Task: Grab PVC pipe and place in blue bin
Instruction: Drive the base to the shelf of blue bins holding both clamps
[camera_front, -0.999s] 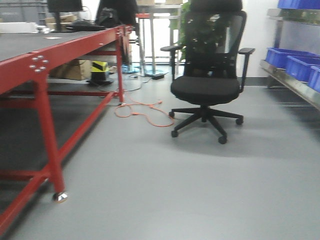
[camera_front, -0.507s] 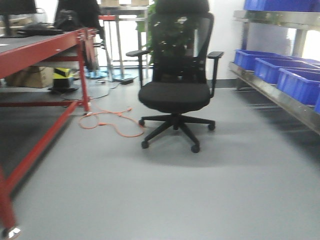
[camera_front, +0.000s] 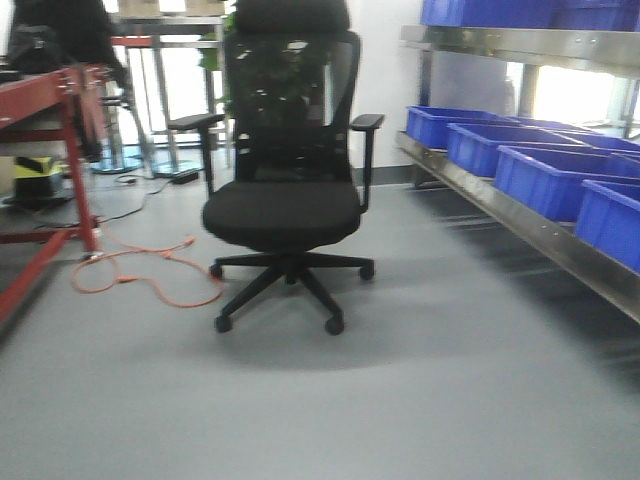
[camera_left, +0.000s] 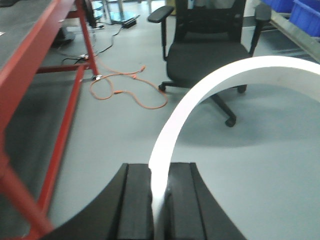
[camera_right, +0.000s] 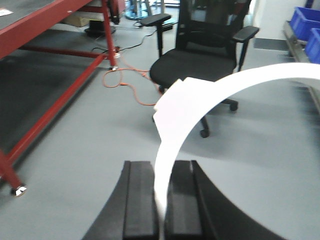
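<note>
In the left wrist view my left gripper (camera_left: 159, 200) is shut on the lower end of a white curved PVC pipe (camera_left: 200, 95), which arcs up and off to the right. The right wrist view shows the same kind of hold: my right gripper (camera_right: 161, 200) is shut on a second white PVC pipe (camera_right: 200, 92) with a flat tab partway up. Several blue bins (camera_front: 540, 175) sit in a row on a metal shelf at the right of the front view. Neither gripper shows in the front view.
A black office chair (camera_front: 285, 210) stands on the grey floor straight ahead. An orange cable (camera_front: 140, 280) lies coiled to its left, beside the red-framed table (camera_front: 60, 110). The steel shelf rail (camera_front: 520, 225) runs along the right side.
The front view has swung to the right: the chair and red table have slid left in the frame, and more blue bins on the shelf have come into sight.
</note>
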